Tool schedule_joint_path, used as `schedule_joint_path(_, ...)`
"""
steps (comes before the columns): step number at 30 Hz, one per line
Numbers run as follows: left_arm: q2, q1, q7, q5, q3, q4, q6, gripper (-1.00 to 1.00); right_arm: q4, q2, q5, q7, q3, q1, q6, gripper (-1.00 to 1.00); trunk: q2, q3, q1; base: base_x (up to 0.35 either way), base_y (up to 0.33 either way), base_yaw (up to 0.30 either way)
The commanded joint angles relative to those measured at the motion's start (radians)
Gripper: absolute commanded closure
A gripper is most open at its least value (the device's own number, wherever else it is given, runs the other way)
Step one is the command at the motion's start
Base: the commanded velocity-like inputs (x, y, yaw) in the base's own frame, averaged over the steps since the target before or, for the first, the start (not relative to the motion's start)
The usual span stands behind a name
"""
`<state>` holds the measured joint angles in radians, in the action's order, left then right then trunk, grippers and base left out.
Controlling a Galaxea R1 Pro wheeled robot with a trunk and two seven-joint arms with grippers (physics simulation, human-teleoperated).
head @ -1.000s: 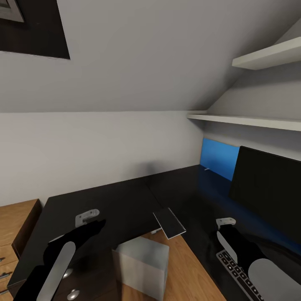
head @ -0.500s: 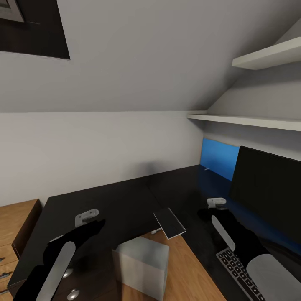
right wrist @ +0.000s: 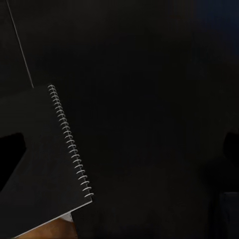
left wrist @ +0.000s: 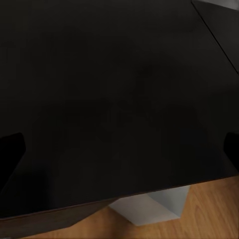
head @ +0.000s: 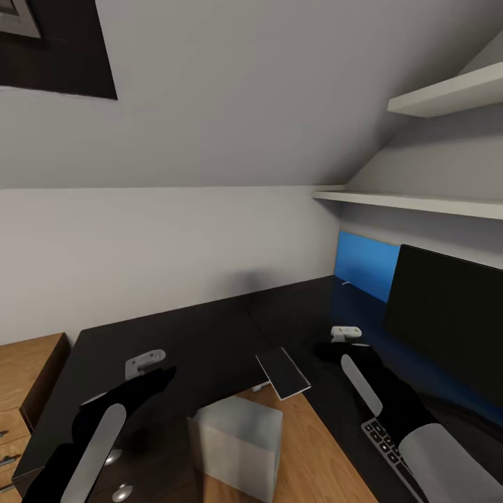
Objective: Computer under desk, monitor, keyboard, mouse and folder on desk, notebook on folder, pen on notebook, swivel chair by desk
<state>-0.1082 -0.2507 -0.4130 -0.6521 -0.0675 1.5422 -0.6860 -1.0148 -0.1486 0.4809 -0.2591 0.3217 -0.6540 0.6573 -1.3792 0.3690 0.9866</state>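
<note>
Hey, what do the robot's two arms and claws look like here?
Both arms are matte black with a light grey oval panel along the forearm. The left claw and right claw each end in a small pale grey bracket. No cables or markings are visible.

Notebook [head: 282, 372] flat at desk [head: 195, 335] edge (overhanging); monitor [head: 447, 321] upright.

A pale grey sloping wall [head: 230, 105] is meeting two white shelves [head: 419, 202], while a wooden drawer chest [head: 24, 377] is standing on a wood floor [head: 314, 461].
</note>
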Motion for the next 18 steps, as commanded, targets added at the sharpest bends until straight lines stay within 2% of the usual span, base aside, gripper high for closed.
schedule_joint_path(1,-0.001,-0.001,-0.010,-0.011,-0.002,0.001,-0.001,-1.00,-0.003,0.001,0.015,-0.010,0.004,-0.001,0.002,-1.00,-0.001,0.000,0.000,0.000,0.000,0.012)
schedule_joint_path(7,-0.001,-0.001,-0.010,-0.011,-0.002,0.001,-0.001,-1.00,-0.009,0.016,0.031,-0.010,0.006,-0.001,0.001,-1.00,-0.001,-0.005,0.000,0.000,0.000,0.142)
schedule_joint_path(8,-0.001,-0.001,-0.010,-0.011,-0.002,0.000,-0.001,-1.00,-0.009,0.032,0.030,-0.014,0.007,-0.001,0.000,-1.00,-0.001,-0.005,0.000,0.000,0.000,0.255)
schedule_joint_path(9,-0.001,-0.001,-0.010,-0.011,-0.002,0.000,-0.001,-1.00,-0.008,0.037,0.029,-0.014,0.007,-0.001,0.000,-1.00,-0.001,-0.005,0.000,0.000,0.000,0.264)
schedule_joint_path(18,-0.001,-0.001,-0.010,-0.011,-0.002,0.000,-0.001,-1.00,-0.008,0.065,0.025,-0.018,0.011,0.002,-0.002,-1.00,-0.001,-0.006,0.000,0.000,0.000,0.275)
